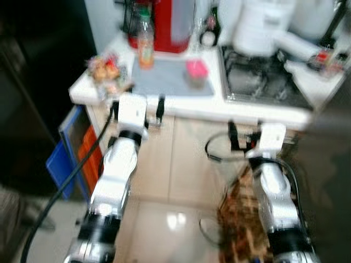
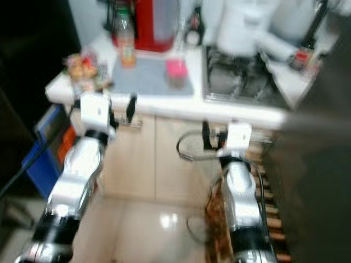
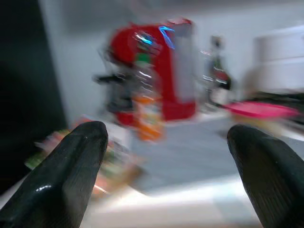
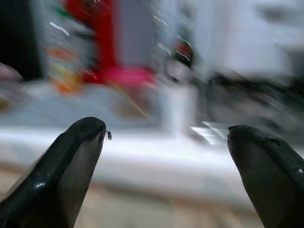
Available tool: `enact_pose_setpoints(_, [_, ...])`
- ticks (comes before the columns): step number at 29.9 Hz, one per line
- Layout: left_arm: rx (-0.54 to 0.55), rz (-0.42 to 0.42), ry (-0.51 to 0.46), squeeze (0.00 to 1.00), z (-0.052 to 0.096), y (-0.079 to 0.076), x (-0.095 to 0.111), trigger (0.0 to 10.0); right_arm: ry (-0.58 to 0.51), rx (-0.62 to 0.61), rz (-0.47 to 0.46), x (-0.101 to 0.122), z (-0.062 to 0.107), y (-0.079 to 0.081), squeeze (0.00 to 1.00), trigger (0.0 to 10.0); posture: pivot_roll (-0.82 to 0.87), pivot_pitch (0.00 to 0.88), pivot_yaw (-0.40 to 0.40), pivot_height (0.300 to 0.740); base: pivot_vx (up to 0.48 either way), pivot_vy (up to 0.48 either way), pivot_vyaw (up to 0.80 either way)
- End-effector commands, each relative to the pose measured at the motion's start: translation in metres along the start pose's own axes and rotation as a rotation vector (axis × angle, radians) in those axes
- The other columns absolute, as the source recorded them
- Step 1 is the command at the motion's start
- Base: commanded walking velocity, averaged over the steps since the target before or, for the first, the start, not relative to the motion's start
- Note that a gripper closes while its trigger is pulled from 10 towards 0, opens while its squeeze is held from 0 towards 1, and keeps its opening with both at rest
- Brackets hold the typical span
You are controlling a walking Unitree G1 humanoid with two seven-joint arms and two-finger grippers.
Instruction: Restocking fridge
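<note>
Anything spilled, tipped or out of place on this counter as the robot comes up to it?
Nothing stands out, though the frames are blurred. The bottle stands upright on the grey mat beside the red appliance, and the pink-lidded container sits flat. Snack packets lie bunched at the counter's corner. Left gripper and right gripper are open and empty.

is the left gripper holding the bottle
No, the left gripper is open and empty, with the bottle standing on the counter beyond it.

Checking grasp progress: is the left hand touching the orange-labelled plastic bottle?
Apart. Left eye view: left hand at the counter edge, orange-labelled plastic bottle farther back.
</note>
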State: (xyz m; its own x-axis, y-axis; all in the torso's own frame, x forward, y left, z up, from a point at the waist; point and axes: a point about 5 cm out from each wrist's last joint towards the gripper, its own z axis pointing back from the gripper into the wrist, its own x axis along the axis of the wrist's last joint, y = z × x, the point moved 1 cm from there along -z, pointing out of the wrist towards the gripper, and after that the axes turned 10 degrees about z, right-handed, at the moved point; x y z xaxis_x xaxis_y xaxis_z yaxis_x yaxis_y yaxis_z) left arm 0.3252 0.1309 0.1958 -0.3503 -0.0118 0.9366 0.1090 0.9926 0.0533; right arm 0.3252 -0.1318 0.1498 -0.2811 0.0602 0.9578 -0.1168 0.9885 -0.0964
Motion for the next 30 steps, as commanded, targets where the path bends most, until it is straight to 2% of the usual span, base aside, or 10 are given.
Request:
enact_pose_setpoints(1, [-0.056,0.012,-0.144,0.0,-0.008,-0.017,0.032,10.0,-0.107,-0.027,0.011,0.031,-0.012,-0.011,0.01,10.0,-0.05,0.0,-0.023,0.74,0.48,0.0,0.0])
enact_pose_setpoints(4, [-0.065,0.025,-0.149,0.0,-0.01,-0.019,0.035,10.0,-0.133,-0.024,0.006,0.038,-0.017,-0.01,0.01,10.0,-0.05,0.0,-0.023,0.74,0.48,0.0,0.0])
enact_pose_setpoints(11, [-0.059,0.025,-0.127,0.0,-0.01,-0.016,0.031,10.0,-0.093,-0.049,-0.011,0.033,-0.019,-0.016,0.01,10.0,-0.05,0.0,-0.022,0.74,0.48,0.0,0.0])
enact_pose_setpoints(15, [-0.087,0.055,-0.111,0.0,-0.01,-0.02,0.031,10.0,-0.096,-0.05,-0.032,0.037,-0.023,-0.013,0.0,10.0,-0.05,0.0,-0.014,0.74,0.48,0.0,0.0])
enact_pose_setpoints(20, [-0.091,0.087,-0.065,0.0,-0.008,-0.018,0.026,10.0,-0.106,-0.017,-0.067,0.041,-0.021,-0.006,0.0,10.0,-0.04,0.0,-0.012,0.74,0.0,0.0,0.0])
enact_pose_setpoints(24, [-0.058,0.099,0.003,0.0,-0.003,-0.006,0.015,10.0,-0.075,0.009,-0.087,0.036,-0.009,0.002,0.0,10.0,-0.04,0.0,-0.01,0.74,0.0,0.0,0.0])
enact_pose_setpoints(30, [-0.047,0.118,0.017,0.0,-0.002,-0.002,0.016,10.0,-0.024,0.016,-0.108,0.026,-0.005,0.018,0.0,10.0,-0.04,0.0,-0.003,0.74,0.0,0.0,0.0])
